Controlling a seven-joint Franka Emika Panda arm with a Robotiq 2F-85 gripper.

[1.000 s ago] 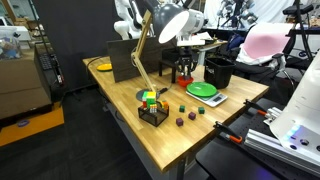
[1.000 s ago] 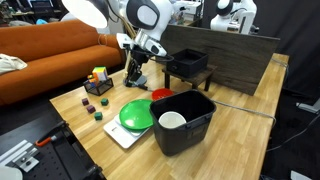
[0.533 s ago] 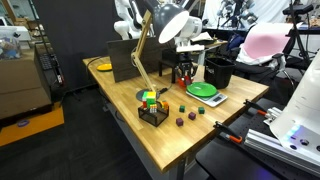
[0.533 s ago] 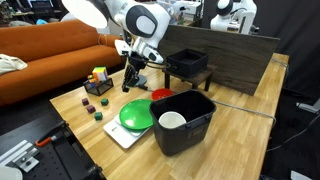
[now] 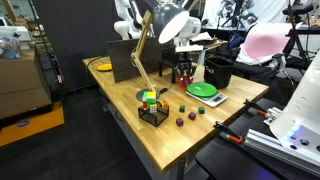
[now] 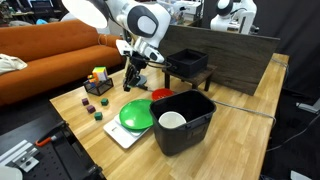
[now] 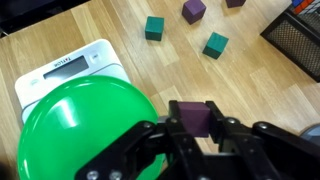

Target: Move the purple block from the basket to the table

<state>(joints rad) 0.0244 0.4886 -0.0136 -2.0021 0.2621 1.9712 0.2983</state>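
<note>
We see the gripper [image 7: 192, 130] clamped on the purple block [image 7: 188, 112], clear in the wrist view only and too small to tell in both exterior views. The scale [image 7: 65, 72] display is probably unreadable.

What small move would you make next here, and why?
I'd probably lower straight down to the wood before releasing. The gripper is shut on the purple block, clear of the basket, with bare table beneath it. The green bowl sits close beside, so avoid drifting that way.
</note>
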